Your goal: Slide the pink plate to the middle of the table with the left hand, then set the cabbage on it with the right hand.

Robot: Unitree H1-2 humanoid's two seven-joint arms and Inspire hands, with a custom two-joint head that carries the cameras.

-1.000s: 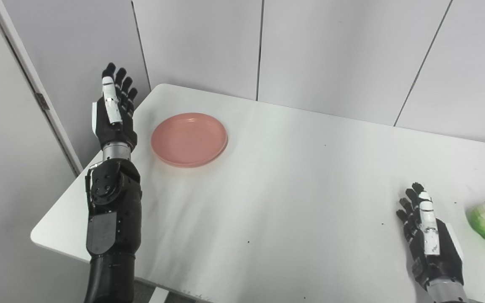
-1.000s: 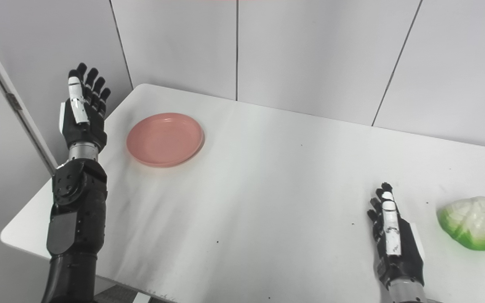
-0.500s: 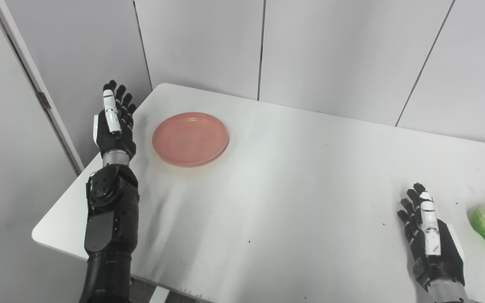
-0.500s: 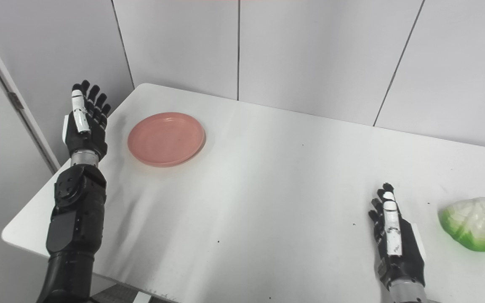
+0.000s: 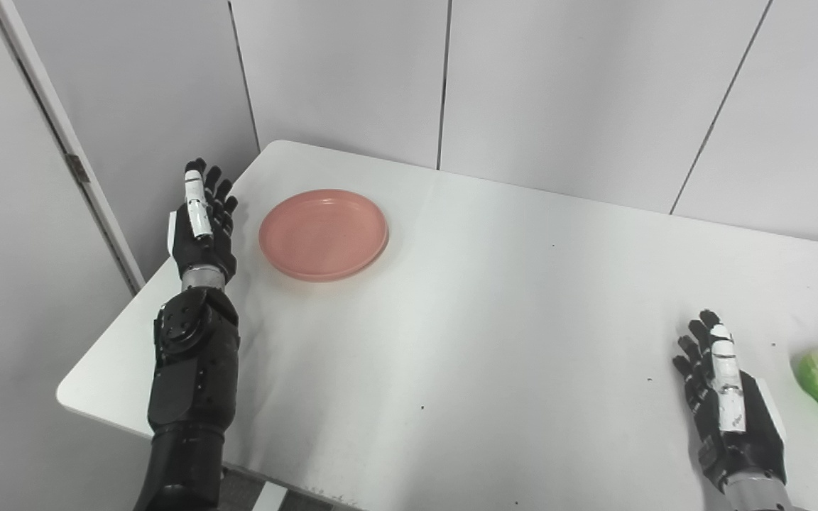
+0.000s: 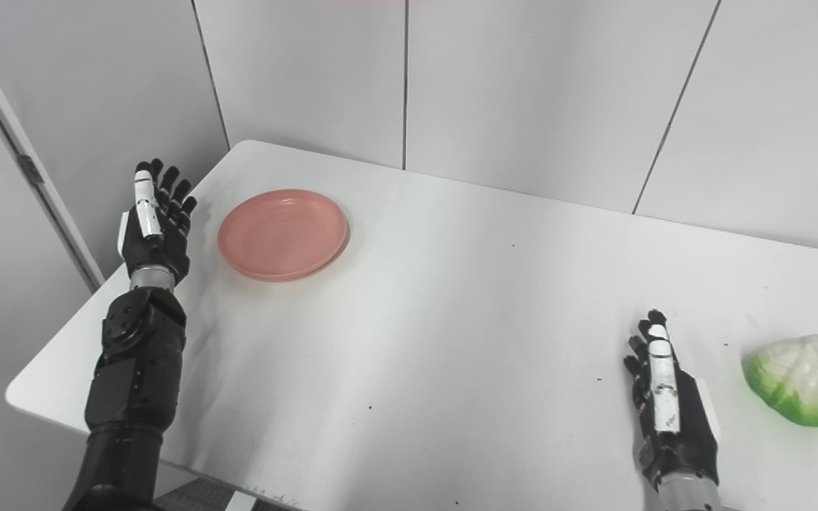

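Green cabbage (image 6: 802, 389) whole only right-eye

Both of the robot's arms are clad in glossy black shells, with the left hand (image 5: 201, 226) and right hand (image 6: 670, 420) each built of black segmented fingers, one finger on each carrying a long white cover plate. A short band of bare silver metal rings each wrist, and a white panel shows along the outer edge of each palm. Below the left wrist sits a blocky black joint housing with a round disc studded with small screws, leading into a smooth, tapered black forearm cover.
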